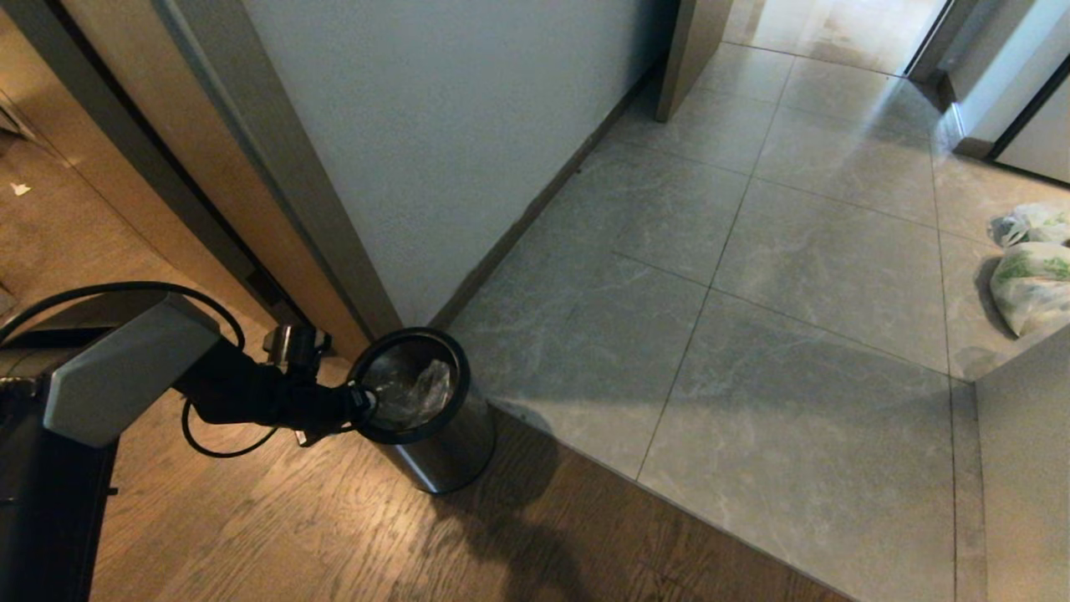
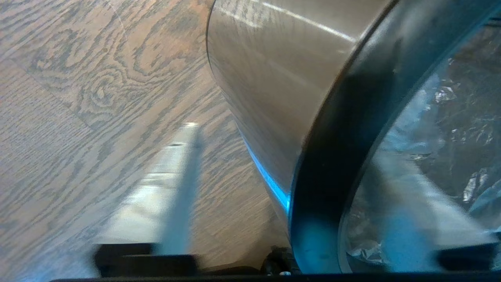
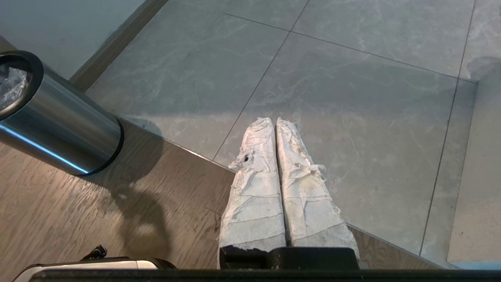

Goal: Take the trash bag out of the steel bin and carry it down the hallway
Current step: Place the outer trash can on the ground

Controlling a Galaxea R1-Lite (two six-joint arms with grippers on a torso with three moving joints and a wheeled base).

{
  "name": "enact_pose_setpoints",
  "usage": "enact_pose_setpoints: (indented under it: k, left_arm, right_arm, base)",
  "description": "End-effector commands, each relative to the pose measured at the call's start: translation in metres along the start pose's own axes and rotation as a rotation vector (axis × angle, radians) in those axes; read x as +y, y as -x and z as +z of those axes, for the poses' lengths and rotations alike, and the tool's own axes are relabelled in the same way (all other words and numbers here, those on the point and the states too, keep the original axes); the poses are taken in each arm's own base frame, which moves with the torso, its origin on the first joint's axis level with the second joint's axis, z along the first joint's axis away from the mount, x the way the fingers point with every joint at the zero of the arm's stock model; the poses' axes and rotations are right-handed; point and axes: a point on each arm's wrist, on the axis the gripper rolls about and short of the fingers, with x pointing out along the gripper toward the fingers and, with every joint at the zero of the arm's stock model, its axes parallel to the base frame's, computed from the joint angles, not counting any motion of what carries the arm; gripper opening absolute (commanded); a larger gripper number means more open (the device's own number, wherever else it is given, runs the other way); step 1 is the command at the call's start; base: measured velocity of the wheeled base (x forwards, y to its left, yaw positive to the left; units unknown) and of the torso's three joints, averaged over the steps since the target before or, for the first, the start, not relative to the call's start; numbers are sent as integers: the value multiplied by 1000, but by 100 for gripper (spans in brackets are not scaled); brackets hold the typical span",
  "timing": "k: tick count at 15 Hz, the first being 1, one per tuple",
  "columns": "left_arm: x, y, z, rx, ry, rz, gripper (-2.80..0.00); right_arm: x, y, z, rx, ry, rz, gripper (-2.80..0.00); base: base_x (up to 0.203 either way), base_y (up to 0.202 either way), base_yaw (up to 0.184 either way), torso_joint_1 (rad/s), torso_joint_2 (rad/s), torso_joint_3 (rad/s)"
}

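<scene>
Steel bin upright on brown wood-plank floor, at the wall corner, just beside the grey-tiled hallway. Trash bag inside, crinkled and clear. Left gripper at the black rim, jaws apart and straddling it: one finger outside the wall, the other inside against the plastic; grip not certain. Right gripper idle, taped fingers pressed together, empty. White bags far off.

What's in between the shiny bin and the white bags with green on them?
Only bare grey floor tiles lie between the steel bin and the white bags, as the head view shows.
</scene>
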Motion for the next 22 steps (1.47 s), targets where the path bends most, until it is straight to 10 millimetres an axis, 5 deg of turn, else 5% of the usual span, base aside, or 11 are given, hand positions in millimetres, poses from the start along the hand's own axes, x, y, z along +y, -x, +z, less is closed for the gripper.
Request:
enact_pose_setpoints:
  k: [1, 10, 22]
  left_arm:
    - [-1, 0, 1, -4, -5, 0, -280]
    - [-8, 6, 2, -25, -15, 1, -280]
    - [-47, 70, 14, -143, -37, -50, -280]
  right_arm:
    - [0, 0, 0, 0, 0, 0, -280]
    - [0, 0, 0, 0, 0, 0, -280]
    - [0, 0, 0, 0, 0, 0, -280]
  base:
    - [0, 0, 0, 0, 0, 0]
    - [0, 0, 0, 0, 0, 0]
    - [0, 0, 0, 0, 0, 0]
